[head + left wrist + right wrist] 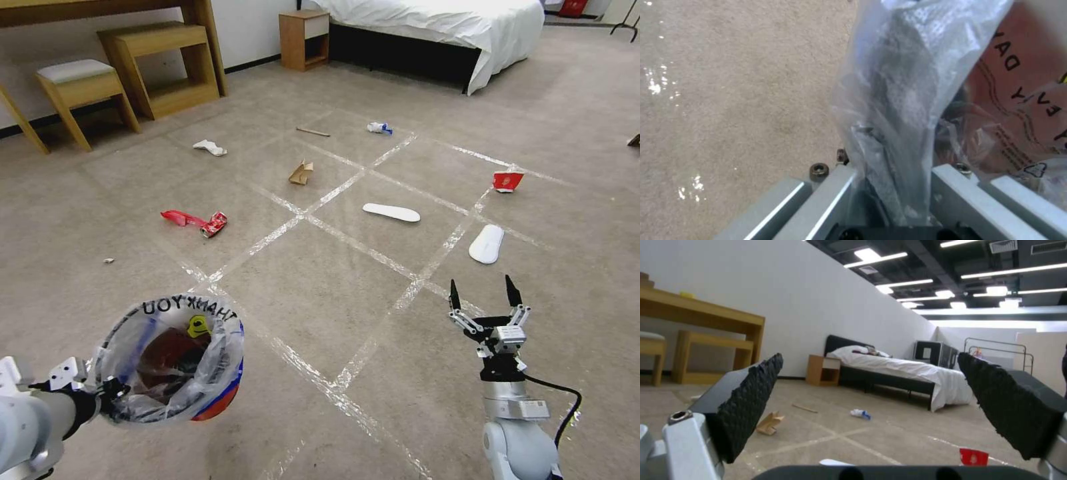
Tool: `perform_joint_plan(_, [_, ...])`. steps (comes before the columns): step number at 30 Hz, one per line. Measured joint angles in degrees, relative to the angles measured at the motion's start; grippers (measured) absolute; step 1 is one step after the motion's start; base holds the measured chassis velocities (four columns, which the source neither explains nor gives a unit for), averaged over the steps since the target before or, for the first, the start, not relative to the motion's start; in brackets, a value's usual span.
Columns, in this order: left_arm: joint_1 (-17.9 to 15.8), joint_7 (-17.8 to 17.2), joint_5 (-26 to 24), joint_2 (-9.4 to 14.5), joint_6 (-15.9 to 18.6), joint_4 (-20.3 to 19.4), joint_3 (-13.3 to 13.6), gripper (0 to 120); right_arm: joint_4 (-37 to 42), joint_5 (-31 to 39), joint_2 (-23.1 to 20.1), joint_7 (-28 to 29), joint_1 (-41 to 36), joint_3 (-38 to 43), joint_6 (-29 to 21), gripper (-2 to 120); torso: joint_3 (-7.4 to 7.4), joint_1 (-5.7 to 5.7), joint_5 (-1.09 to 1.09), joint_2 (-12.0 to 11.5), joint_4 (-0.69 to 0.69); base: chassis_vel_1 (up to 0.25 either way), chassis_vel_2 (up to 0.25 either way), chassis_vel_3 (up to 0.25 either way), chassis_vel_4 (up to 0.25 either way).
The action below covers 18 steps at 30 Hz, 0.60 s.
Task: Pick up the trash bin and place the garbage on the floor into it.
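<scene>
My left gripper (107,390) is shut on the bag-lined rim of the trash bin (170,360), holding it tilted above the floor (320,293) at lower left. The left wrist view shows the clear bag (902,100) pinched over the rim. My right gripper (483,293) hangs open and holds nothing at lower right, its black pads (751,400) spread wide. Garbage lies ahead: a red wrapper (200,221), crumpled white paper (210,147), a cardboard scrap (301,173), a wooden stick (313,132), a white-blue wad (379,128), two flat white oblong pieces (391,212) (487,243), and a red paper cup.
Shiny tape lines (373,253) cross the carpet in a grid. A wooden desk with stools (163,67) stands at the far left. A nightstand (305,39) and a white-covered bed (453,27) stand along the back. A tiny scrap (108,261) lies at left.
</scene>
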Motion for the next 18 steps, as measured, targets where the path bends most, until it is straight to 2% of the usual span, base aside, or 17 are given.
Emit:
perform_joint_plan(6, [1.5, -0.9, -1.2, -2.4, 0.1, -1.4, -1.8, 0, 0.3, -0.1, -0.1, 0.1, -0.8, 0.0, 0.6, 100, 0.0, 0.0, 0.0, 0.0, 0.0, 0.0, 0.0, 0.0, 0.0])
perform_joint_plan(18, [1.4, -0.8, -0.9, -8.4, 1.0, -2.2, -1.7, 0, 2.0, 0.5, 0.5, 0.3, -3.1, 0.8, 4.2, 100, 0.0, 0.0, 0.0, 0.0, 0.0, 0.0, 0.0, 0.0, 0.0])
